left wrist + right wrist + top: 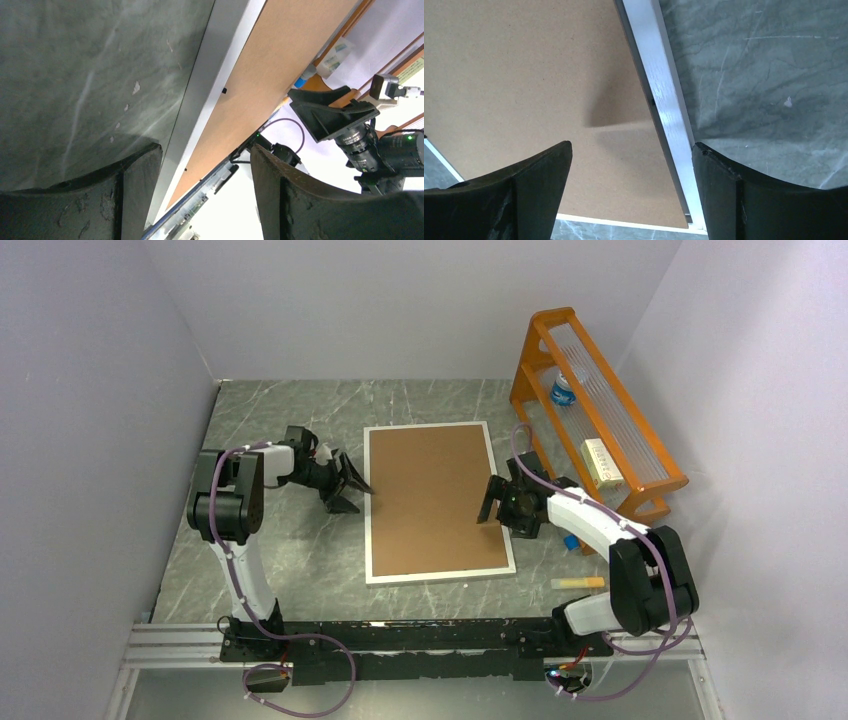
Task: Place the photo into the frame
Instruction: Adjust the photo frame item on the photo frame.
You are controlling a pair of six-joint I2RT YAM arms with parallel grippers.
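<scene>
**A:** Where is the frame?

**B:** The frame (440, 574) lies flat on the counter (300, 420), right between the two grippers. Its brown backing board (432, 495) faces up inside the narrow white border.

**A:** What is the left gripper doing?

**B:** The left gripper (358, 495) sits at the long edge of the frame nearest to it. Its jaws are spread wide and pinch nothing. In its wrist view, one finger (137, 190) hangs over bare counter outside the frame. The other finger (280, 200) is on the board side, and the white border runs through the gap between them.

**A:** And the right one?

**B:** The right gripper (490, 500) is at the opposite long edge, also spread wide and holding nothing. In its own view, one finger (534, 185) is above the board, which carries a soft shadow. The tip of the other finger (734, 195) is just beside the outer edge of the border, over the counter.

**A:** Do any of the fingers touch the frame?

**B:** I can't tell from these views.

**B:** As for the photo, it shows in none of the views, so I can't say where it is.

**A:** What else is near the grippers?

**B:** An orange rack (524, 370) stands beyond the right gripper, on the side away from the frame. It holds a bottle with a blue label (563, 390) and a small pale box (600, 462). A yellow stick-shaped thing (578, 583) lies on the counter behind the right gripper, toward that arm's base.
</scene>
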